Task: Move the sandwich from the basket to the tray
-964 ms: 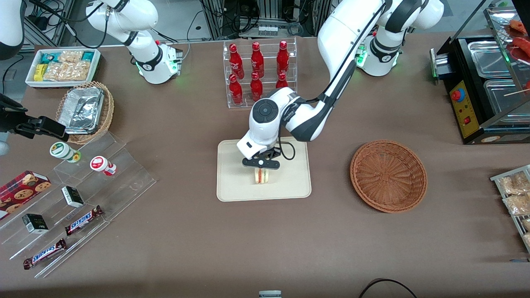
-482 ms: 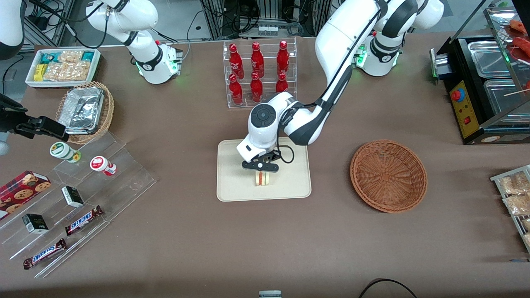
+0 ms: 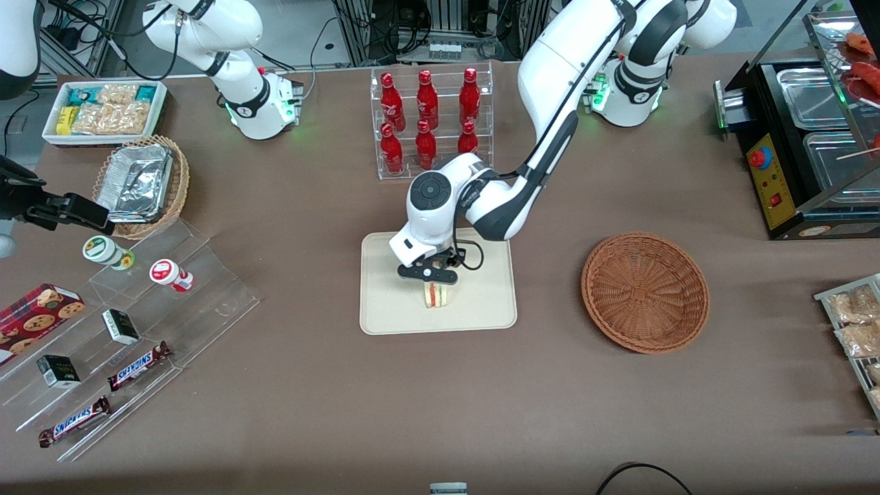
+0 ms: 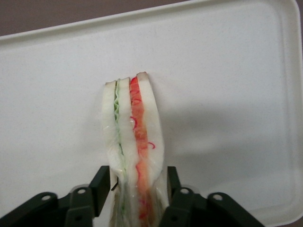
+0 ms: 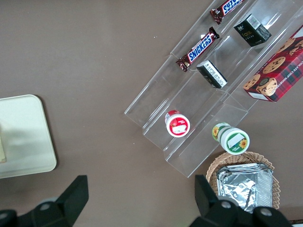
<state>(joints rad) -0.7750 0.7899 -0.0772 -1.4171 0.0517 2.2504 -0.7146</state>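
Note:
The sandwich (image 3: 436, 295) stands on its edge near the middle of the cream tray (image 3: 481, 309), showing red and green filling between pale bread (image 4: 135, 127). My left gripper (image 3: 429, 277) hovers just above it. In the left wrist view the gripper (image 4: 136, 172) is open, its black fingers (image 4: 101, 182) straddling the wedge with a thin gap on each side. The tray (image 4: 227, 71) fills that view. The reddish-brown basket (image 3: 645, 292) lies empty beside the tray, toward the working arm's end of the table.
A clear rack of red bottles (image 3: 430, 120) stands farther from the front camera than the tray. Clear stepped shelves with snack bars, small boxes and cups (image 3: 137, 302) and a lighter basket with a foil tray (image 3: 141, 182) lie toward the parked arm's end. A black food warmer (image 3: 804, 144) sits at the working arm's end.
The wrist has lowered a little and drifted slightly toward the parked arm's end. The sandwich has stayed in place on the tray.

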